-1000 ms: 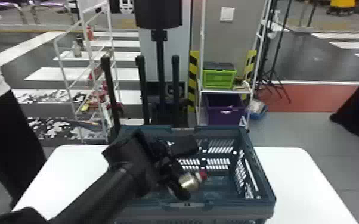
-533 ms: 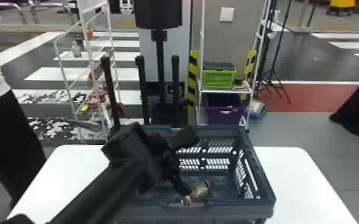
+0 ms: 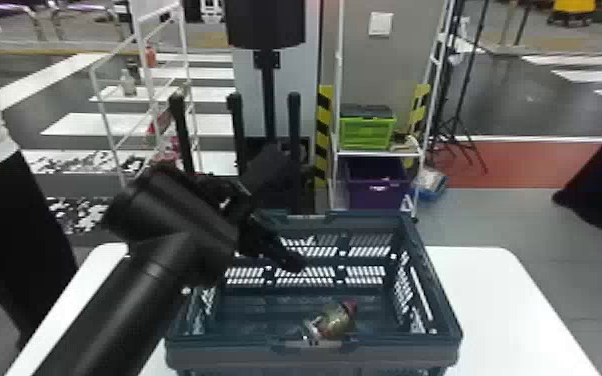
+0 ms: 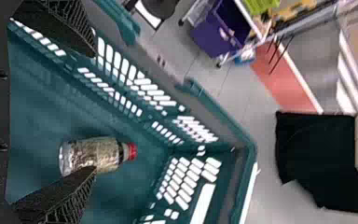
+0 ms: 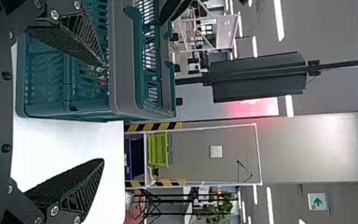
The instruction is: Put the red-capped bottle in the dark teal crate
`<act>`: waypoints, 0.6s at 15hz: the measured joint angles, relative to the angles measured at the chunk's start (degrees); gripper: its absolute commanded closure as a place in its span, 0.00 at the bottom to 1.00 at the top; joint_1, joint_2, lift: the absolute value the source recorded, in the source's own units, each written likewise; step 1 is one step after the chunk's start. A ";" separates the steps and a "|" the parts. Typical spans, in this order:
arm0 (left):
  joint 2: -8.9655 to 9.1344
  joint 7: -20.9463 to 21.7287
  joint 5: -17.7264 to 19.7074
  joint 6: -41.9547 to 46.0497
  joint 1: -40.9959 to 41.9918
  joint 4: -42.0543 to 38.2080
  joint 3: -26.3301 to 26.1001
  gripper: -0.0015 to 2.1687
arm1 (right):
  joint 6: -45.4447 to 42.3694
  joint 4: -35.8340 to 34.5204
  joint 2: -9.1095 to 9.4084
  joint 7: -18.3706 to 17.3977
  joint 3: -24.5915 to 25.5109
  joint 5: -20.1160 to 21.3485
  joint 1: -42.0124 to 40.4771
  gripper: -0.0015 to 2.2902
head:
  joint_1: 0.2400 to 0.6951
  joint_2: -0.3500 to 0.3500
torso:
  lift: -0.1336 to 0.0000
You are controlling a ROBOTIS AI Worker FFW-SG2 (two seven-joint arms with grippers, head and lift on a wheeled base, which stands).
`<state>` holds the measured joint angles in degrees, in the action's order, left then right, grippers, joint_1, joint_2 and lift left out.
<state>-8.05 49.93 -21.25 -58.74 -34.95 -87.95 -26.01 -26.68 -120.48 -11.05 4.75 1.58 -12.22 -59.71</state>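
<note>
In the head view my left gripper (image 3: 292, 210) is above the left part of the dark teal crate (image 3: 430, 280). The red-capped bottle (image 3: 336, 322) lies on its side on the crate floor, close to the near wall. In the left wrist view the left gripper (image 4: 94, 111) has its fingers wide apart, and the bottle (image 4: 93, 154) lies beyond them inside the crate (image 4: 242, 130), partly behind one fingertip. My right gripper (image 5: 103, 114) stands open in the right wrist view, beside the crate (image 5: 121, 60) and holding nothing.
The crate stands on a white table (image 3: 495, 300). Behind it are a black post with upright bars (image 3: 293, 125) and a shelf holding a green crate (image 3: 367, 131) and a purple bin (image 3: 376, 185). A person stands at the left edge.
My left gripper has risen and moved away from the bottle. The bottle, earlier at its fingertips, has come down onto the crate floor and been let go.
</note>
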 measured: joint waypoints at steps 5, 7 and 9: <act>-1.15 -5.07 2.90 -5.15 9.25 -17.45 9.69 0.01 | 0.27 0.14 0.07 0.00 0.02 0.09 0.10 0.07 | 0.57 0.50 | 1.00; -1.11 -8.02 3.80 -5.20 15.12 -24.39 14.07 0.01 | 0.28 0.17 0.04 0.00 0.08 0.09 -0.01 0.07 | 0.57 0.50 | 1.00; -1.12 -12.38 5.29 -5.09 22.16 -31.41 18.23 0.01 | 0.30 0.31 -0.06 0.00 0.07 0.18 0.22 0.07 | 0.57 0.50 | 1.00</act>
<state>-9.17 37.55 -15.96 -63.83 -12.79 -119.36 -7.78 -26.38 -120.18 -11.11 4.75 1.65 -12.03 -59.50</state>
